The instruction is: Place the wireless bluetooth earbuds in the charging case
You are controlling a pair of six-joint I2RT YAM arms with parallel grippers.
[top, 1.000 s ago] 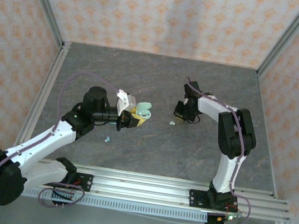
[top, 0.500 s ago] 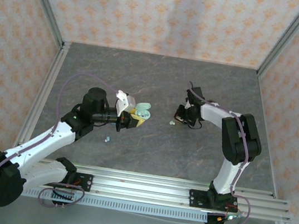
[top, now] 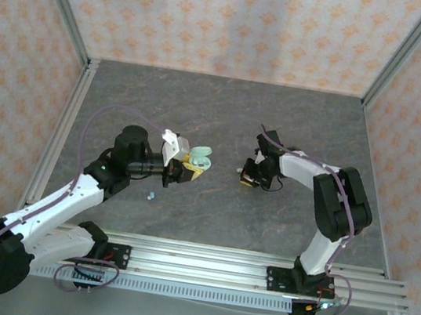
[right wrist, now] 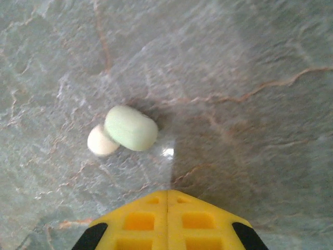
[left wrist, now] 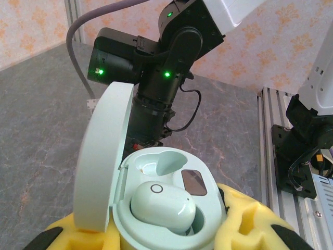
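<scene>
Mint charging case (left wrist: 156, 165) open in left gripper (top: 187, 167), earbud (left wrist: 162, 208) seated

White arms (top: 61, 200), black joints. Lilac cables (top: 114, 110) run behind left pincer (top: 190, 169) and right pincer (top: 247, 180); their fingers (right wrist: 140, 224) are yellow, black-edged.

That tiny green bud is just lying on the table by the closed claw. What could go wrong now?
The right gripper is shut on nothing. The rounded mint earbud lies loose ahead of it and might roll or get pushed away. The left gripper holds the open case; a clumsy insertion could dislodge the seated earbud.
</scene>
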